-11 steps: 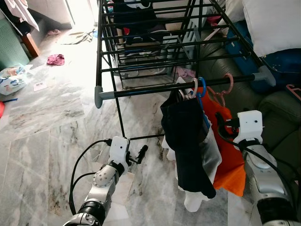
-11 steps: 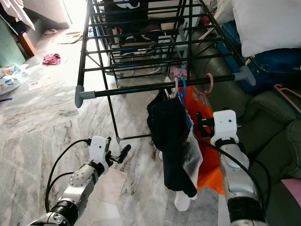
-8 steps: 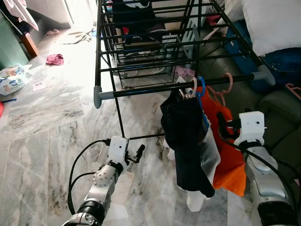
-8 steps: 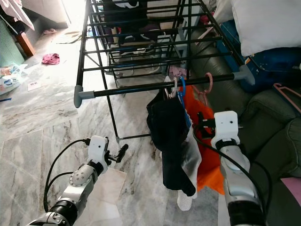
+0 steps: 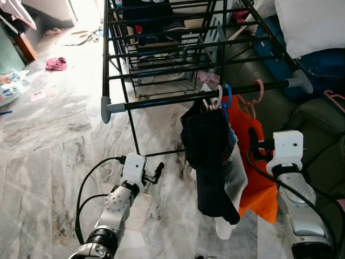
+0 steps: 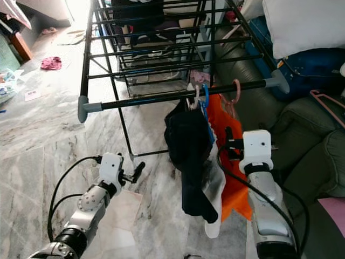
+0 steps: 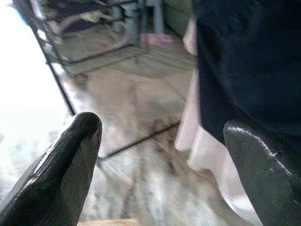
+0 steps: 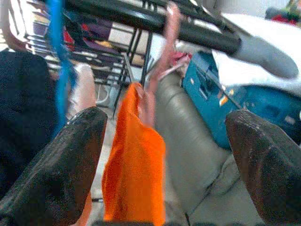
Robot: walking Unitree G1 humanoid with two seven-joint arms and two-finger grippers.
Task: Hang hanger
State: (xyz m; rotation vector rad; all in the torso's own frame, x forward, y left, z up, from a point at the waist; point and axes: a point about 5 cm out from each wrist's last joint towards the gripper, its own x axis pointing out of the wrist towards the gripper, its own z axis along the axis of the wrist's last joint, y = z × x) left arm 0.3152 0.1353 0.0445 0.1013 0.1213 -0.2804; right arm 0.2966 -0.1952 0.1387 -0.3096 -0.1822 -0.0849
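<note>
A pink hanger (image 5: 260,90) hangs by its hook on the front rail (image 5: 161,101) of the black drying rack and carries an orange garment (image 5: 254,178). Beside it on the same rail, a blue hanger (image 5: 229,98) and a pale one hold a black garment (image 5: 209,156) and a white one (image 5: 233,186). My right gripper (image 5: 253,150) is open just right of the orange garment, at mid height; in the right wrist view its fingers (image 8: 56,169) frame the pink hook (image 8: 170,37). My left gripper (image 5: 155,174) is open, low, left of the black garment (image 7: 249,61).
A dark green sofa (image 5: 318,121) stands right of the rack with a white pillow (image 5: 310,24), a blue bag (image 5: 326,65) and a loose pink hanger (image 5: 335,100). Clothes (image 5: 55,63) and litter lie on the marble floor (image 5: 48,162) at the far left.
The camera has shifted a little, so the rack sits higher and further left in the picture. Both grippers keep their open stance near the hanging garments.
</note>
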